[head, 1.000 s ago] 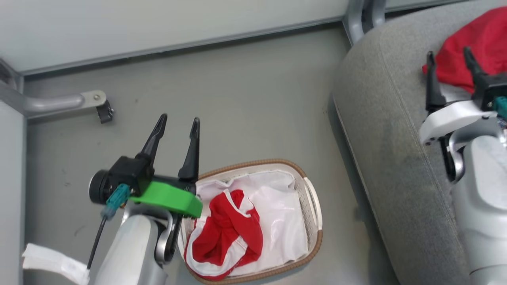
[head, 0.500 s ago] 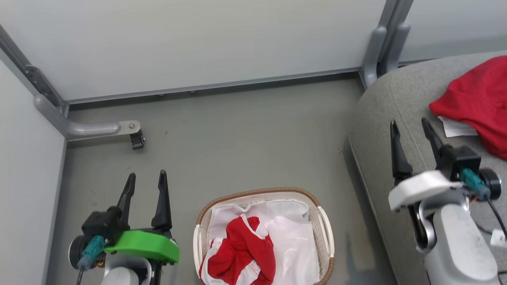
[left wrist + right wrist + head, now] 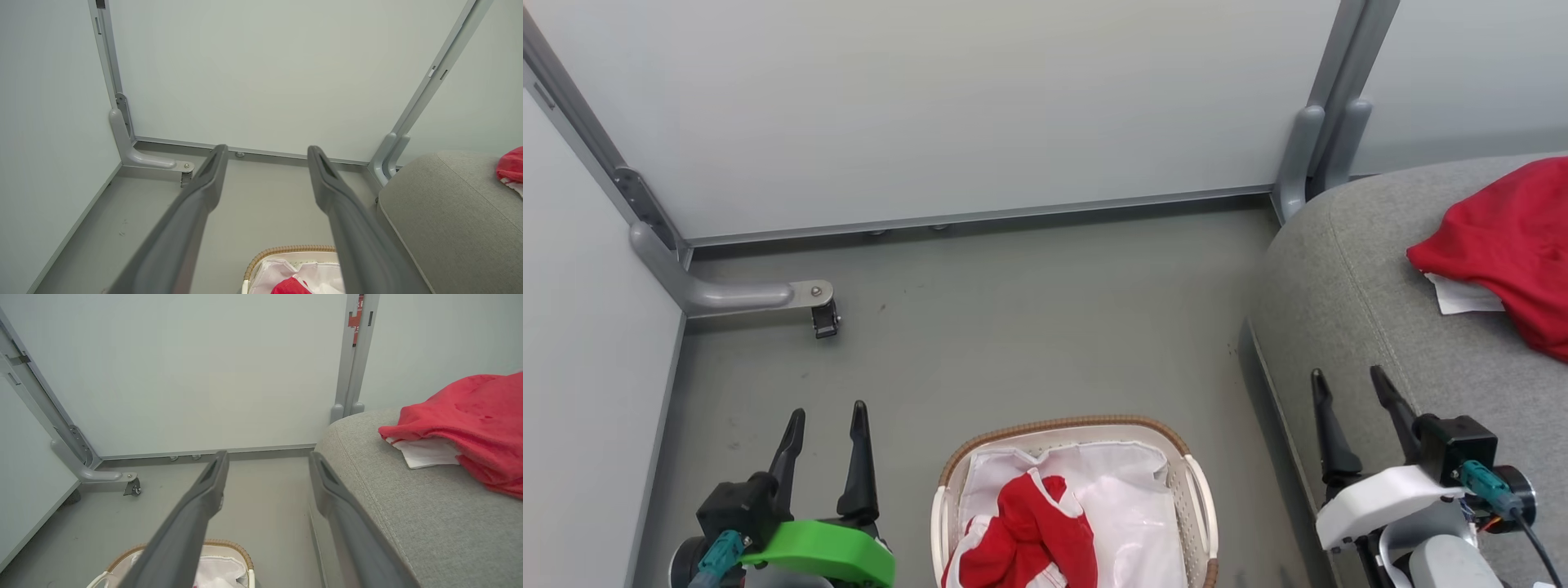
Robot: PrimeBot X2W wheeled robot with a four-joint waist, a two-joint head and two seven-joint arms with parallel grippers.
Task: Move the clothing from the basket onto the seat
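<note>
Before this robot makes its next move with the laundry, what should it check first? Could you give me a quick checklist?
1. Left gripper open and empty: ok.
2. Right gripper open and empty: ok.
3. Red-and-white garment lies uncovered on top in the basket: ok.
4. Bare room on the seat beside the red garment lying there: ok.
5. Basket emptied: not ok.
6. More clothing hidden under the white liner: cannot tell.

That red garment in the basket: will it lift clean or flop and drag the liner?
Probably floppy: the red garment lies crumpled in folds, so it should drape. It rests on the loose white liner, which may lift too.
</note>
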